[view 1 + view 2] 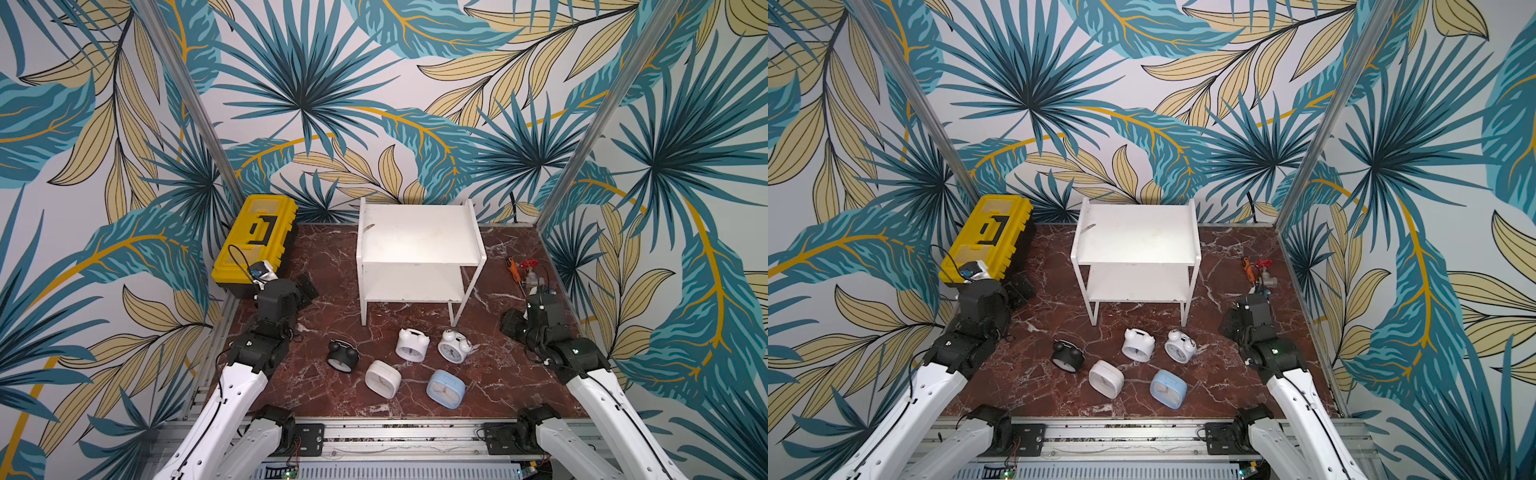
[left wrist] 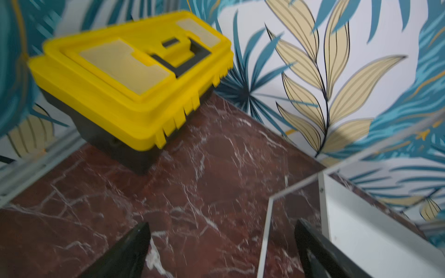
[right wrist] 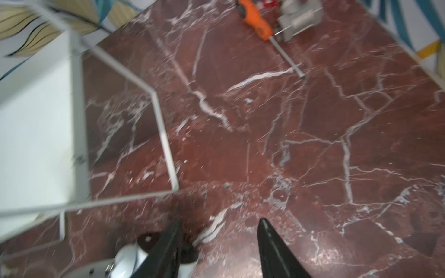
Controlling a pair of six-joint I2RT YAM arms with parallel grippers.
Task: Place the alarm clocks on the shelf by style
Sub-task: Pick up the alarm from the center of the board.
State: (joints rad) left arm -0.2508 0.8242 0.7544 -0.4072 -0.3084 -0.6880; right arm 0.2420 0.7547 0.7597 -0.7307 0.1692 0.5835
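Several alarm clocks lie on the marble top in front of the shelf. The round twin-bell ones are a black one and two white ones. A white rounded-square clock and a light blue one lie nearer the front. Both shelf boards are bare. My left gripper is open over bare marble, between the toolbox and the shelf. My right gripper hangs open right of the shelf, holding nothing. A white twin-bell clock shows just outside one finger.
A yellow-and-black toolbox stands at the back left by the wall. An orange-handled screwdriver and a metal valve with a red handle lie at the back right. Patterned walls close in the back and both sides.
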